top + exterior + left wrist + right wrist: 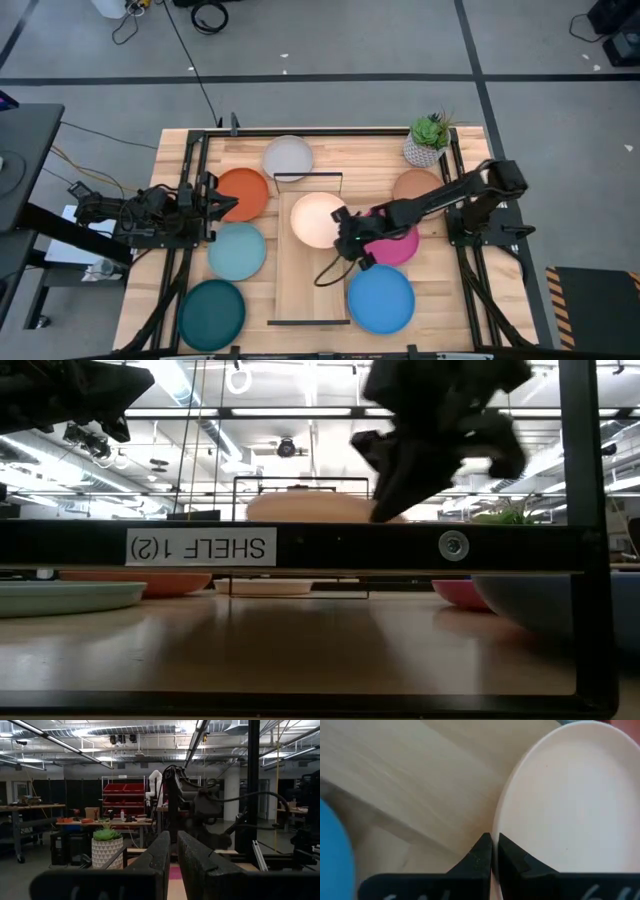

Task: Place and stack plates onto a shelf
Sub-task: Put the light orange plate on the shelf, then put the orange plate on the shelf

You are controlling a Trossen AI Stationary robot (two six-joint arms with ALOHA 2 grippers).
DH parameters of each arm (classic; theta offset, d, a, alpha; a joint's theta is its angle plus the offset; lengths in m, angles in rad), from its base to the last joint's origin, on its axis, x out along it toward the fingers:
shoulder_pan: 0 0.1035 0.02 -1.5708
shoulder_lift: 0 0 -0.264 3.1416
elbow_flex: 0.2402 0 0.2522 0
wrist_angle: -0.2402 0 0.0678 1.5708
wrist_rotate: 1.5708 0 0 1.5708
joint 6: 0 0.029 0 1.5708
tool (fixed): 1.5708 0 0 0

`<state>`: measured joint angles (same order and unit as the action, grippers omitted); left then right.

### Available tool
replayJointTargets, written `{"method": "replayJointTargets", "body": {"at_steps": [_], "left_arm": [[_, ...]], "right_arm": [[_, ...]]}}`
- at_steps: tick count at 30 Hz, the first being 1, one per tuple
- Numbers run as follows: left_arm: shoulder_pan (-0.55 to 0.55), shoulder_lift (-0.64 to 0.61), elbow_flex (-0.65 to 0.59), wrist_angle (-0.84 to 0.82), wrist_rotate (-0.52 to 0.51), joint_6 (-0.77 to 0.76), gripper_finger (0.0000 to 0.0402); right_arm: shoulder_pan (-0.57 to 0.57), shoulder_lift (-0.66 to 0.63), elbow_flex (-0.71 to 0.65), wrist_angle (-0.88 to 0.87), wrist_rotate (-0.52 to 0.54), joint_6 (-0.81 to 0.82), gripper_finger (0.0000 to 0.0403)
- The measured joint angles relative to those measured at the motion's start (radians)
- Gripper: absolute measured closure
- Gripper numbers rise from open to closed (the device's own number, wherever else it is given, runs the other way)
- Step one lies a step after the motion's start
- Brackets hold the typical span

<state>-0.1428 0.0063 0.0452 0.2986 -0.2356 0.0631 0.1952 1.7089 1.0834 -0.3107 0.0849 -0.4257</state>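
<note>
- So far, one plate sits on the shelf [300, 296]: the cream-white plate [317, 219], at the upper half of the board, centre of the high view.
- Right gripper [345, 222] is at that plate's right rim. In the right wrist view the fingers are nearly closed, only a thin gap between them, straddling the rim edge; I judge it a pinch on the rim, release not yet made.
- Left gripper [228, 206] waits at centre-left, over the orange plate [243, 193]; fingers look closed, nothing between them.
- Still on the table: grey plate [288, 157] upper centre, terracotta plate [415, 185] right, magenta plate [395, 245] under the right arm, blue plate [381, 298] lower right, light teal plate [237, 251] and dark teal plate [212, 313] lower left.
- Judgement: early stage; seven plates left to place and stack.
</note>
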Motion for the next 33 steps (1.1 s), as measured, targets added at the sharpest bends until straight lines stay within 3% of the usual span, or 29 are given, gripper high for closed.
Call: {"method": "replayJointTargets", "body": {"at_steps": [4, 7, 14, 21, 27, 30, 33], "left_arm": [[0.0, 0.0, 0.0, -0.014, -0.019, -0.022, 0.0361], [0.0, 0.006, 0.0, -0.017, -0.095, -0.066, 0.0361], [0.012, 0.077, 0.008, -0.105, -0.147, -0.158, 0.0361], [0.053, 0.233, 0.083, -0.245, -0.215, -0.199, 0.0361], [0.074, 0.4, 0.183, -0.417, -0.233, -0.302, 0.0358], [0.075, 0.501, 0.227, -0.538, -0.232, -0.374, 0.0341], [0.075, 0.606, 0.263, -0.594, -0.232, -0.423, 0.0313]], "right_arm": [[-0.029, 0.095, 0.095, -0.075, 0.001, -0.046, 0.0382], [-0.047, 0.142, 0.153, -0.101, 0.011, -0.061, 0.038], [-0.07, 0.172, 0.18, -0.102, 0.026, -0.071, 0.0352], [-0.059, 0.085, 0.18, -0.119, 0.043, -0.011, 0.0306], [-0.054, -0.011, 0.18, -0.288, 0.102, 0.167, 0.0275], [-0.05, -0.054, 0.151, -0.317, 0.109, 0.283, 0.0271], [-0.022, -0.099, 0.066, -0.238, 0.152, 0.336, 0.0272]]}}
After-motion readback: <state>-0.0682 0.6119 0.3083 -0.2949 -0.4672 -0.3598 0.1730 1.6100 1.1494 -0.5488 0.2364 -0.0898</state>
